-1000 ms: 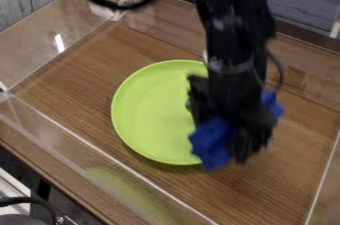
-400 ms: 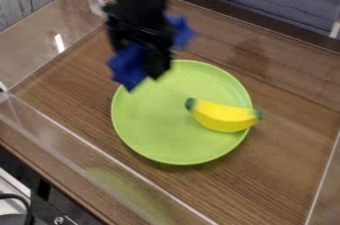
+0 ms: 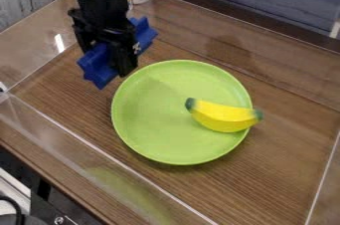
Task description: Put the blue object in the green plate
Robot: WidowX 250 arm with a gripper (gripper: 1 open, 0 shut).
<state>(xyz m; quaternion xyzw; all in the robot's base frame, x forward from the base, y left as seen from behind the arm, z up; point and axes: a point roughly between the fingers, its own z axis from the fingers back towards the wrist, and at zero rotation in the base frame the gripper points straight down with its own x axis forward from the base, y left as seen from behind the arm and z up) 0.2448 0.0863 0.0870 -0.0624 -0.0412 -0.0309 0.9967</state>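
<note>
The arm drops near-vertically from 12 o'clock, its tool [image 3: 106, 52] at about 10 o'clock of the single green plate [image 3: 159, 119]; its opening is hidden. Blue pieces [image 3: 95, 67] show at the tool, axis unclear. One banana [image 3: 222, 116] lies on the plate at 3 o'clock, above the wooden bench [image 3: 279, 70].

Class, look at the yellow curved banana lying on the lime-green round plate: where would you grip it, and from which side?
Grip the yellow banana across its thick middle, coming down from above. It lies flat on the lime-green round plate with its long axis roughly left to right, so jaws would probably close best across its short width.
</note>
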